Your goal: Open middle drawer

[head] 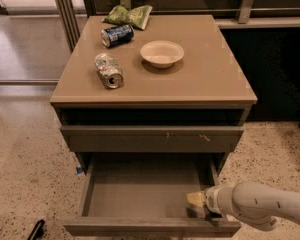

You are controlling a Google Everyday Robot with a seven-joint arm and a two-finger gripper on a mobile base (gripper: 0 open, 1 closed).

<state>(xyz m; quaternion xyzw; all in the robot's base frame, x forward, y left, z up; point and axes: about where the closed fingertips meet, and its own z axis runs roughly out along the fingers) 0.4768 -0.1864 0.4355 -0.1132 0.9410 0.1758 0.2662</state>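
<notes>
The camera view looks down on a grey-brown cabinet (205, 79) standing on a speckled floor (25, 154). The middle drawer (140, 189) stands wide open, drawn out toward the near side, so its flat grey box interior shows with nothing lying in it. Its plain front edge runs along the near bottom of the view. Above it sits the taller drawer front (115, 140), closed, with pale scratches right of its middle. The gripper (195, 200) is inside the open drawer at its near right corner, close against the right wall and just behind the front panel. Whether it is open or closed cannot be told from here. The white arm (262, 205) reaches in from the right edge of the view, over the drawer's right side. On the cabinet top, a cream bowl (162, 53) stands near the middle. A crushed silver can (109, 70) lies on its side to the left of the bowl and nearer. A blue can (116, 35) lies on its side farther back on the left, and a green snack bag (129, 15) rests at the far edge behind it.
</notes>
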